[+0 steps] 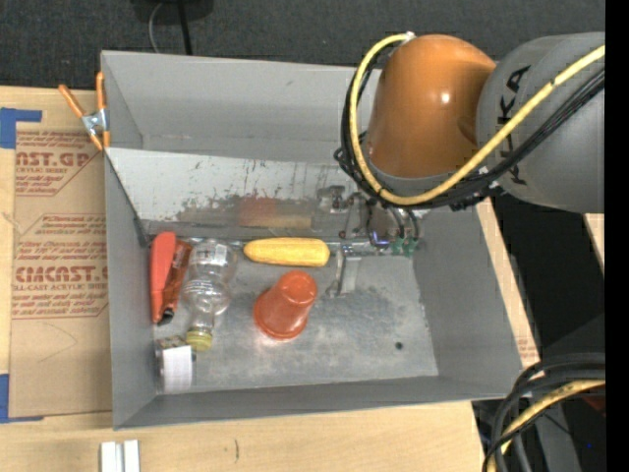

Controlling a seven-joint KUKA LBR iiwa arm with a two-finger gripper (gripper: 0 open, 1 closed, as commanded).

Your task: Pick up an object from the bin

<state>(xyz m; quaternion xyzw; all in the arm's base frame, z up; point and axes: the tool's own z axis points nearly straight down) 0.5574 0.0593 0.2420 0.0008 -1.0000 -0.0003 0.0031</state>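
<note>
My gripper (340,285) hangs under the arm's orange dome, right of the bin's middle, low over the floor. Just to its left stands an orange plastic cup (286,306) upside down, close to the gripper but apart from it as far as I can see. A yellow banana-shaped thing (286,253) lies level above the cup, its right end next to the gripper. Nothing shows held in the gripper.
Along the bin's left side lie a clear plastic bottle (206,291) with a yellowish cap, a red-orange hand tool (162,275) and a small white block (177,367) in the front left corner. Bare floor spreads to the right and front of the gripper.
</note>
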